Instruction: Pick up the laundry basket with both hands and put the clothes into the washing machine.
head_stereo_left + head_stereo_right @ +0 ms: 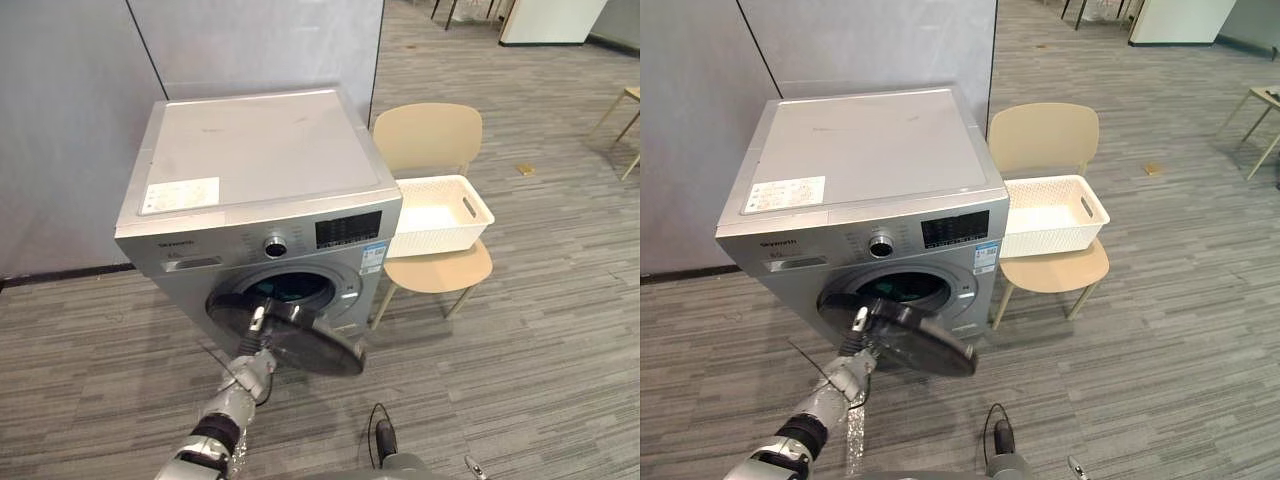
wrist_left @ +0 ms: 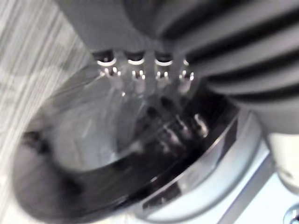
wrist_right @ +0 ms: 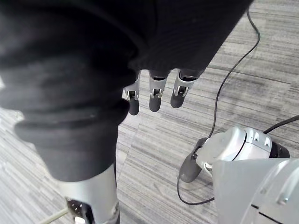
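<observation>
A silver washing machine stands before me with its round door swung open and down to the front. My left hand reaches up to that door, and its straight fingers rest against the dark glass. Something dark shows inside the drum opening; I cannot tell what it is. The white laundry basket sits on a beige chair right of the machine, and its inside looks bare. My right hand hangs over the floor with relaxed fingers, holding nothing.
A grey partition wall stands behind and left of the machine. Grey striped carpet spreads to the right and front. Chair legs show at the far right edge and a white cabinet at the back.
</observation>
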Motion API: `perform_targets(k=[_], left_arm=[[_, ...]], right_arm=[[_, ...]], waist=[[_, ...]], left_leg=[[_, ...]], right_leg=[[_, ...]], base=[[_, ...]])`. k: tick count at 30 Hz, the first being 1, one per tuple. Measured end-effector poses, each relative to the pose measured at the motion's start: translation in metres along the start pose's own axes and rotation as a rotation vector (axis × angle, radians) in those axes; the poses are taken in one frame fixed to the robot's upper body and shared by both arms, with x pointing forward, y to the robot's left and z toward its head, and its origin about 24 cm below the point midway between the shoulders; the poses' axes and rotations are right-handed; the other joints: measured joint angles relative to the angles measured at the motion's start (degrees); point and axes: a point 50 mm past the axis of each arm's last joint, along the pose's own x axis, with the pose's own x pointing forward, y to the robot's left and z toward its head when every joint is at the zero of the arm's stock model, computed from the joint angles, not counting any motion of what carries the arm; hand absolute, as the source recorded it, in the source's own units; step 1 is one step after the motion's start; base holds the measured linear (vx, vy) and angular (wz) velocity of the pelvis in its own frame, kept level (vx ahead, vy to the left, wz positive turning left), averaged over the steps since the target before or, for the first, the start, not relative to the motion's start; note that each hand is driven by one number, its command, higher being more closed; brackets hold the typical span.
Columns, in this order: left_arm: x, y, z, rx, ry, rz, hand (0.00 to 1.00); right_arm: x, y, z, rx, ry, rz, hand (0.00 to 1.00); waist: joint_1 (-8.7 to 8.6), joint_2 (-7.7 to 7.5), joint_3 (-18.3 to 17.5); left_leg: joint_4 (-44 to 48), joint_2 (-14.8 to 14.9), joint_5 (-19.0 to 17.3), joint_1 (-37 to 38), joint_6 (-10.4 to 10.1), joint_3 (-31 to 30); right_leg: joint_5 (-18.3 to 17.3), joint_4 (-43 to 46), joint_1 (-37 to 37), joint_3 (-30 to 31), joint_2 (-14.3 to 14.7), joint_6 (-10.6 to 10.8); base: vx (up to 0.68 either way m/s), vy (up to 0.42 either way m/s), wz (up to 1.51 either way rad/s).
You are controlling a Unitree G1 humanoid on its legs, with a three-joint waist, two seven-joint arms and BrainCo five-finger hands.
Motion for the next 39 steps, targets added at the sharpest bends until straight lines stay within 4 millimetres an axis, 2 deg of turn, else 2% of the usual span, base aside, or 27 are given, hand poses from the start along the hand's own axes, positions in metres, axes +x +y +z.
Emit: perform_targets(k=[1,5,8,10,14,16,18,22,26,29,30,31,32,33,35,36,39], left_arm=[[0.002,-0.012,-0.001,-0.028,0.003,-0.038,0.0],[0.005,-0.022,0.009,-0.049,-0.022,-0.065,0.0],[0.008,-0.022,0.028,-0.087,-0.081,-0.061,0.0],[0.008,-0.025,0.045,-0.092,-0.145,-0.072,0.0],[0.006,-0.026,0.071,-0.049,-0.237,-0.088,0.0],[0.003,-0.029,0.078,-0.048,-0.273,-0.109,0.0],[-0.003,-0.024,0.077,-0.05,-0.301,-0.116,0.0],[-0.014,0.003,0.055,-0.009,-0.273,-0.073,0.0],[-0.032,0.036,0.029,0.04,-0.243,0.004,0.0],[-0.048,0.069,0.013,0.067,-0.242,0.131,0.0],[-0.054,0.085,0.007,0.115,-0.239,0.199,0.0],[-0.06,0.105,-0.003,0.14,-0.206,0.294,0.0],[-0.064,0.116,-0.01,0.134,-0.185,0.347,0.0],[-0.075,0.142,-0.03,0.101,-0.11,0.478,0.0],[-0.09,0.165,-0.053,0.04,-0.021,0.597,0.0],[-0.107,0.182,-0.076,-0.009,0.067,0.692,0.0],[-0.143,0.202,-0.119,-0.119,0.234,0.826,0.0]], right_arm=[[0.001,0.008,0.002,-0.004,-0.005,0.02,0.0],[0.003,0.025,0.014,-0.017,-0.041,0.068,0.0],[0.004,0.033,0.03,-0.009,-0.093,0.084,0.0],[0.005,0.028,0.036,-0.004,-0.116,0.069,0.0],[0.004,0.015,0.033,-0.002,-0.107,0.035,0.0],[0.003,0.006,0.027,0.007,-0.09,0.009,0.0],[0.003,-0.003,0.022,0.028,-0.074,-0.02,0.0],[0.002,-0.012,0.014,0.055,-0.044,-0.054,0.0],[0.002,-0.006,0.011,0.054,-0.036,-0.041,0.0],[0.002,0.0,0.009,0.051,-0.034,-0.022,0.0],[0.002,0.004,0.008,0.051,-0.033,-0.009,0.0],[0.002,0.005,0.008,0.046,-0.034,0.0,0.0],[0.002,0.005,0.009,0.045,-0.036,0.003,0.0],[0.003,0.007,0.01,0.043,-0.043,0.007,0.0],[0.003,0.012,0.013,0.02,-0.052,0.022,0.0],[0.004,0.019,0.013,0.004,-0.051,0.037,0.0],[0.005,0.03,0.012,-0.075,-0.038,0.065,0.0]], waist=[[0.0,0.0,0.0],[0.0,0.67,0.34],[-0.02,2.19,0.54],[-0.13,3.04,0.75],[-0.26,3.45,1.05],[-0.2,3.43,1.32],[-0.17,3.54,1.5],[-0.07,3.58,1.73],[0.19,3.54,1.75],[0.66,3.48,1.78],[1.78,3.46,1.82],[2.03,3.5,1.82],[2.3,3.58,1.82],[3.0,3.72,1.72],[3.39,3.62,1.79],[3.31,3.44,1.99],[4.04,3.31,2.88]], left_leg=[[0.64,0.47,-0.03,-0.05,-0.04,-0.47],[2.13,1.56,-0.33,0.1,-0.49,-1.21],[2.17,2.42,-0.21,0.52,-0.8,-1.43],[2.03,2.53,-0.15,0.53,-0.98,-1.42],[1.68,2.54,-0.29,0.51,-1.4,-1.64],[1.49,2.52,-0.29,0.52,-1.4,-1.96],[0.79,2.33,-0.27,0.93,-1.38,-1.93],[-0.03,2.17,-0.15,1.61,-1.19,-1.98],[-0.31,1.79,-0.15,1.6,-1.19,-2.68],[-0.33,1.76,-0.15,1.59,-1.19,-3.54],[-0.34,1.76,-0.15,1.56,-1.19,-3.6],[-0.33,1.85,-0.15,1.57,-1.19,-3.89],[-0.32,1.88,-0.15,1.59,-1.19,-4.24],[-0.27,2.04,-0.16,1.66,-1.19,-4.47],[-0.06,2.35,-0.15,1.62,-1.19,-4.97],[0.61,2.5,-0.23,1.62,-1.29,-5.66],[3.75,3.46,-0.63,-0.21,-1.57,-8.55]], right_leg=[[-0.26,0.01,0.58,-0.46,0.28,-0.39],[-1.29,0.96,1.32,-0.63,1.32,-1.94],[-2.21,1.84,1.4,-0.62,2.17,-2.81],[-2.25,1.71,1.37,-0.57,2.3,-2.84],[-2.24,1.51,1.43,-1.2,2.23,-2.84],[-2.24,1.42,1.63,-1.75,2.02,-2.84],[-2.24,1.29,1.75,-1.82,1.88,-2.84],[-2.23,1.22,2.24,-2.23,1.86,-2.91],[-2.36,1.2,2.67,-3.52,1.78,-2.9],[-2.48,0.73,3.36,-4.22,1.72,-2.92],[-2.48,0.33,3.56,-4.28,1.74,-2.93],[-2.48,0.21,3.8,-4.57,1.8,-2.92],[-2.48,0.08,4.08,-4.9,1.8,-2.92],[-2.49,0.01,4.34,-5.08,1.92,-2.93],[-2.56,0.01,4.73,-5.53,1.93,-3.03],[-2.78,0.01,5.56,-6.56,1.88,-3.34],[-4.08,1.4,6.85,-9.08,1.84,-4.32]], base=[[0.0,-0.06,0.2],[-0.02,-0.075,0.09],[-0.05,-0.074,-0.01],[-0.05,-0.057,-0.03],[-0.03,-0.024,0.02],[-0.01,-0.017,0.08],[0.02,0.001,0.02],[0.04,-0.001,0.03],[0.04,-0.012,0.12],[0.0,-0.024,0.13],[-0.04,-0.042,0.05],[-0.04,-0.045,0.1],[-0.05,-0.056,0.13],[-0.05,-0.058,0.12],[-0.04,-0.052,0.16],[-0.03,-0.03,0.25],[-0.06,-0.035,0.59]])
